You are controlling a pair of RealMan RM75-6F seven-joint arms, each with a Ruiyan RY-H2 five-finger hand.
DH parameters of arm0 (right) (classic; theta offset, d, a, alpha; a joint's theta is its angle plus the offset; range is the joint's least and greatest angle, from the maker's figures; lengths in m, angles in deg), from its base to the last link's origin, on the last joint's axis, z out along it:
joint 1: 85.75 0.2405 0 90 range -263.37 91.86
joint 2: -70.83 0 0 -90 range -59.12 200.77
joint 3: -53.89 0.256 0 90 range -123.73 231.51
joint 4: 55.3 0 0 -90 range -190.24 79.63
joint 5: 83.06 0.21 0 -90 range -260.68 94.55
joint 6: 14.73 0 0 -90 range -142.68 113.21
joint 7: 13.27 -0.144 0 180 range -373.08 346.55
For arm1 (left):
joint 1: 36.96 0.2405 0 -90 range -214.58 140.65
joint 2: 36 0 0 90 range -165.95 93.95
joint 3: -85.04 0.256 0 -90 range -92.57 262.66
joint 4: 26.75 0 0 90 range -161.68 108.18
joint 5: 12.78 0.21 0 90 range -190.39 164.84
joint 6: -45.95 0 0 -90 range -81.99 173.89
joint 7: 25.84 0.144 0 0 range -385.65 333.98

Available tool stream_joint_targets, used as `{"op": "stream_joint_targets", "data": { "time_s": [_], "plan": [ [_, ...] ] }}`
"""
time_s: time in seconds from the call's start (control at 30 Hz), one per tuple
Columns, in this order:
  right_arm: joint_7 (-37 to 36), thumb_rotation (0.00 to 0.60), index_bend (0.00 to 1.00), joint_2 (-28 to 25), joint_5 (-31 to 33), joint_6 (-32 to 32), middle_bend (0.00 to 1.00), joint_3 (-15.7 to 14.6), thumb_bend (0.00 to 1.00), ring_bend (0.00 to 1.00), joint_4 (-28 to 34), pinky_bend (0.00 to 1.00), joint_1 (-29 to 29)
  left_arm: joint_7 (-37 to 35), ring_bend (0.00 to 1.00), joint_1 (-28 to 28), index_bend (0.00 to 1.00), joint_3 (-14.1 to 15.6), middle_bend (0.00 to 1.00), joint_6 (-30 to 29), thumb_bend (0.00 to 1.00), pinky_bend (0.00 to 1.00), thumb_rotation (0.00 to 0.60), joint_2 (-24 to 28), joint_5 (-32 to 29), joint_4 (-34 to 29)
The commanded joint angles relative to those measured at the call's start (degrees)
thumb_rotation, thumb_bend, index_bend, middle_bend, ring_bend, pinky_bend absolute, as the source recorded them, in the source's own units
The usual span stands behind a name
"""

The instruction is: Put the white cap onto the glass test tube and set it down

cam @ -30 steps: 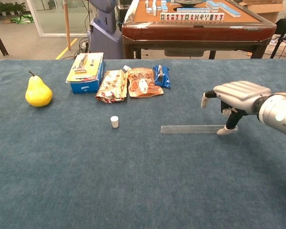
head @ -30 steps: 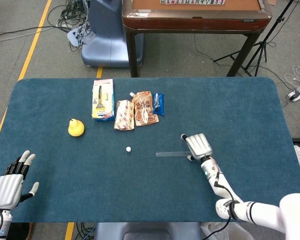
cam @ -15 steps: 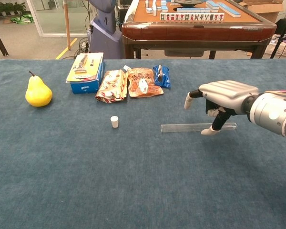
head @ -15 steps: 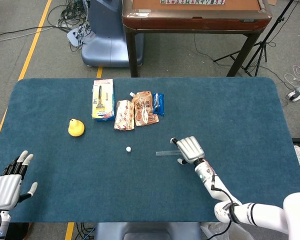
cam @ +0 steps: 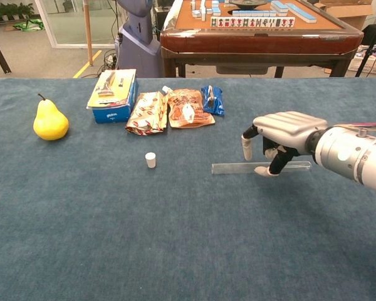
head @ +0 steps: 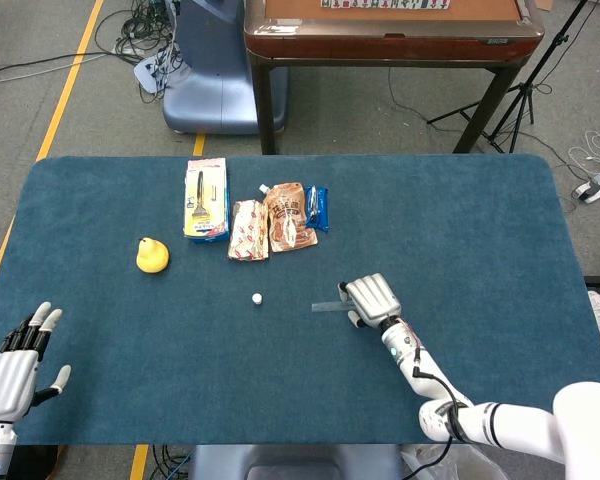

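Yellow pear [cam: 50, 121], snack packets [cam: 173, 110] behind white cap [cam: 150, 160].

place: robot lab | cues: floor cables [head: 140, 40]; tripod [head: 525, 95]; mahjong table [head: 390, 35]

Right robot hand [head: 371, 299] covers much of the glass test tube [head: 327, 306]; grip unclear.

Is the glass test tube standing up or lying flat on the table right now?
Lying flat. The glass test tube lies lengthwise on the blue table, with the right hand above it.
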Motion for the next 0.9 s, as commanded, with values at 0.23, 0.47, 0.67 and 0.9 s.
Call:
{"op": "stream_joint_targets", "data": {
  "time_s": [0.23, 0.47, 0.67, 0.9],
  "plan": [
    [0.5, 0.600, 0.47, 0.6, 0.4, -0.3, 1.00, 0.0, 0.33, 1.00, -1.1, 1.00, 0.4, 0.0, 0.02, -0.1, 0.00, 0.0, 0.00, 0.2, 0.31, 0.14, 0.600, 0.0, -0.1, 0.0],
    [1.0, 0.600, 0.47, 1.3, 0.7, -0.5, 1.00, -0.1, 0.32, 1.00, -2.2, 1.00, 0.7, 0.0, 0.02, -0.1, 0.00, 0.0, 0.00, 0.5, 0.31, 0.14, 0.600, 0.1, -0.3, 0.1],
    [1.3, 0.600, 0.47, 1.8, 1.0, -0.7, 1.00, 0.0, 0.33, 1.00, -2.5, 1.00, 1.0, -0.1, 0.02, -0.1, 0.00, 0.0, 0.00, 0.6, 0.31, 0.14, 0.600, 0.0, -0.4, 0.3],
    [2.0, 0.600, 0.47, 2.5, 1.7, -1.0, 1.00, 0.1, 0.32, 1.00, -3.3, 1.00, 1.4, -0.3, 0.02, -0.1, 0.00, 0.0, 0.00, 0.8, 0.31, 0.14, 0.600, 0.0, -0.6, 0.6]
  ]
}}
